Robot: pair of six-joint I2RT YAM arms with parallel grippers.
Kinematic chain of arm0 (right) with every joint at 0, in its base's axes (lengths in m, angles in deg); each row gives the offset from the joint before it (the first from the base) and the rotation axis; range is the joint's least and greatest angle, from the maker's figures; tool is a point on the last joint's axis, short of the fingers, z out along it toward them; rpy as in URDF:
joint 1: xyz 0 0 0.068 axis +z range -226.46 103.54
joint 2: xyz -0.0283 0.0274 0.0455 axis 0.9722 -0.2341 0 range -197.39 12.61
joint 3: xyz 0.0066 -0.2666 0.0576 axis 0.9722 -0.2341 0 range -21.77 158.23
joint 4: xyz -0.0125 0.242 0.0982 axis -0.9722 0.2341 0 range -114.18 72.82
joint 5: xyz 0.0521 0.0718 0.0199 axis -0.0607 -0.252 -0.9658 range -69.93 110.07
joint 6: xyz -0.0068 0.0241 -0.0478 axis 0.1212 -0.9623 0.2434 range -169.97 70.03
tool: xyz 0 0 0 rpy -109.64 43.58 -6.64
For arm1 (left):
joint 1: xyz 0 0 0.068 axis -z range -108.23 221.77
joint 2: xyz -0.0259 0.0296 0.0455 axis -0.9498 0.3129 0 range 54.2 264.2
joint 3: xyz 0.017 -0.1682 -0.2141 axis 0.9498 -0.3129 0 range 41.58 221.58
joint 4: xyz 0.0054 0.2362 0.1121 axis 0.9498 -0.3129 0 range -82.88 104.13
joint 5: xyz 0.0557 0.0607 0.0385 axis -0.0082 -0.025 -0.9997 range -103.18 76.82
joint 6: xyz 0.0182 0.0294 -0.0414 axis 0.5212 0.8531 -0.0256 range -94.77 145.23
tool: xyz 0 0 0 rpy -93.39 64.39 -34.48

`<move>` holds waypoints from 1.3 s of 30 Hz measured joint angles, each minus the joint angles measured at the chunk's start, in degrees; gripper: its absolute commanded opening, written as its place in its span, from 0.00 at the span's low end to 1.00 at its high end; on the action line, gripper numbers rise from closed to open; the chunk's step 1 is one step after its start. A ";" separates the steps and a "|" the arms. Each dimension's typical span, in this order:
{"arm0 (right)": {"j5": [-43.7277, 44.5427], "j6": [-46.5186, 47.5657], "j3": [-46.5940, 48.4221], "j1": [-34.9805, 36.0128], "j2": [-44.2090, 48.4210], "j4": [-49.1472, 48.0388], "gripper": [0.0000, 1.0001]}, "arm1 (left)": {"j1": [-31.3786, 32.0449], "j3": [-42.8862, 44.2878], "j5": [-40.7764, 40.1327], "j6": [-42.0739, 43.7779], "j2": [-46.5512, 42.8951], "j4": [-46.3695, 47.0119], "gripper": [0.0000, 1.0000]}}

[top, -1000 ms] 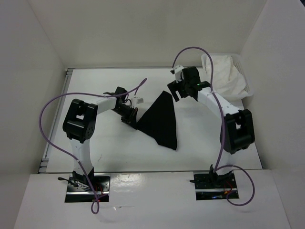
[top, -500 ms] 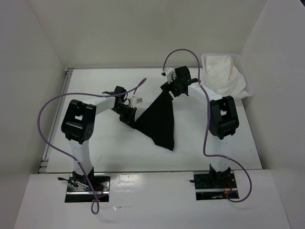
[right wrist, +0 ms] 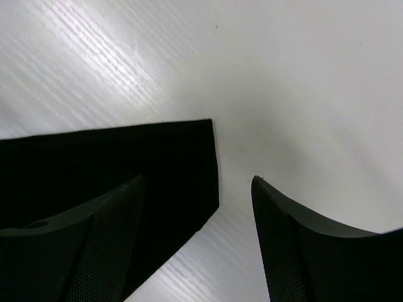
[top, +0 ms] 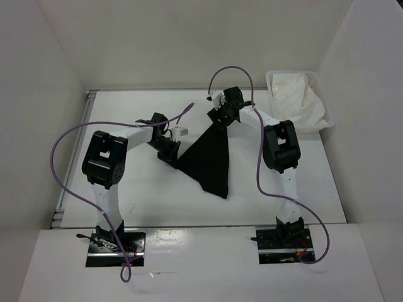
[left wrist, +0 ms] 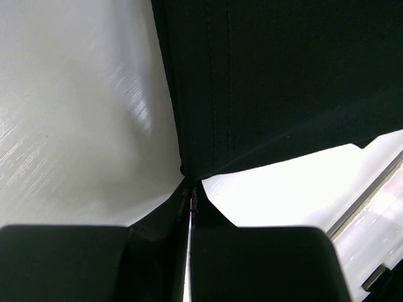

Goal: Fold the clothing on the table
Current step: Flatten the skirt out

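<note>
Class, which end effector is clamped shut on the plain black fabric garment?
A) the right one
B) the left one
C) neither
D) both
B: the left end effector pinches the plain black fabric garment between closed jaws, while the right end effector stands open around a corner of it.

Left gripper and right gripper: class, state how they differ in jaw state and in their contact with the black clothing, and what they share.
The left gripper is shut, the right gripper open. The left gripper pinches a corner of the clothing; the right gripper only straddles another corner, holding nothing. Both sit low at the clothing's edge, over the table.
</note>
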 measured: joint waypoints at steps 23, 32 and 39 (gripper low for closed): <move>-3.06 0.63 11.96 0.02 -8.39 5.66 0.57 | 0.02 0.02 -0.59 0.07 0.02 -0.11 0.00; -4.00 0.61 12.98 0.11 -9.27 6.05 0.00 | 0.07 1.20 -1.60 0.20 0.42 -0.17 0.00; -3.72 -0.11 12.68 0.11 -8.68 6.34 0.00 | 0.46 5.31 -5.79 0.17 0.24 -1.27 0.00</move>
